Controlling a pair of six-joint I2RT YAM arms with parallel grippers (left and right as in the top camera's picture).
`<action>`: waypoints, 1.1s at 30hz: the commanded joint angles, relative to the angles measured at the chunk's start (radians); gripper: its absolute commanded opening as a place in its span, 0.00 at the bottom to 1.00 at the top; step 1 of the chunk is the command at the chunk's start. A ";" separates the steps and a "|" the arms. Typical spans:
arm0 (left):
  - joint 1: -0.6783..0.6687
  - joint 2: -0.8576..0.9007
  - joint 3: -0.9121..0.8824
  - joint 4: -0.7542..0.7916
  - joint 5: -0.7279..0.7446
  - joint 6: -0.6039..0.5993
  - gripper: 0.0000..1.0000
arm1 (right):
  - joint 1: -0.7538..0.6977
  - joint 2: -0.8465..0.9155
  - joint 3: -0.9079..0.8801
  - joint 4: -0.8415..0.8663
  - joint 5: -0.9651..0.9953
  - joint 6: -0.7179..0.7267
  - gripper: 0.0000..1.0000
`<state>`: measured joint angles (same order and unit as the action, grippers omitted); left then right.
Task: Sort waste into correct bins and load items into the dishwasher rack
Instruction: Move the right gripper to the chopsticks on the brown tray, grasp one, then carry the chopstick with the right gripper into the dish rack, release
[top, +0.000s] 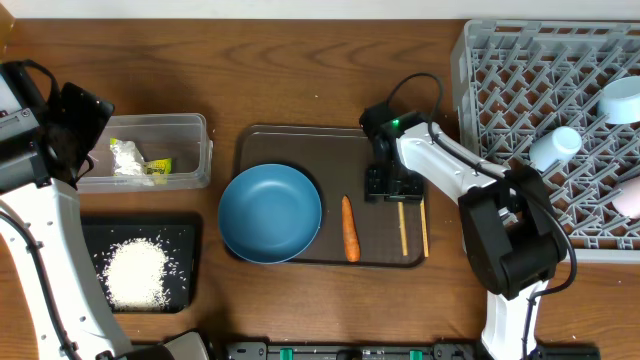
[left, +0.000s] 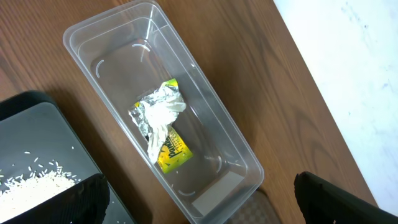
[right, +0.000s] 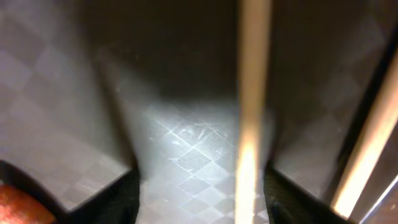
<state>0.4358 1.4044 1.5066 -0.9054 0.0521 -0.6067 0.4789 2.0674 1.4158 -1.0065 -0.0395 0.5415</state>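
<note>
The wide dark-blue bowl (top: 270, 213), the orange carrot (top: 350, 229) and two wooden chopsticks (top: 403, 228) lie on the brown serving tray (top: 300, 138). My right gripper (top: 393, 187) is open, low over the tray, its fingers on either side of one chopstick (right: 252, 112); the second chopstick (right: 367, 143) lies outside them and the carrot tip (right: 18, 208) shows at lower left. My left gripper (left: 199, 205) is open and empty above the clear tub (left: 155, 106), which holds the crumpled wrapper (left: 163, 127). Rice (top: 136, 272) lies heaped in the black tray (top: 185, 240).
The grey dishwasher rack (top: 500, 90) stands at the right with pale cups (top: 556, 147) and a light-blue bowl (top: 622, 100) in it. The clear tub (top: 190, 140) and black tray sit at the left of the wooden table. The table's far edge runs behind the tub (left: 323, 93).
</note>
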 joint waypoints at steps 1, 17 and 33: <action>0.002 0.000 -0.003 0.000 -0.011 -0.008 0.98 | -0.004 -0.001 -0.018 0.003 0.009 0.003 0.44; 0.002 0.000 -0.003 0.000 -0.011 -0.008 0.98 | -0.002 -0.001 0.025 -0.010 0.009 -0.047 0.01; 0.002 0.000 -0.003 0.000 -0.011 -0.008 0.98 | -0.293 -0.011 0.743 -0.328 0.010 -0.342 0.01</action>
<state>0.4358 1.4044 1.5066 -0.9054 0.0521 -0.6067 0.2737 2.0705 2.0525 -1.3258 -0.0460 0.2993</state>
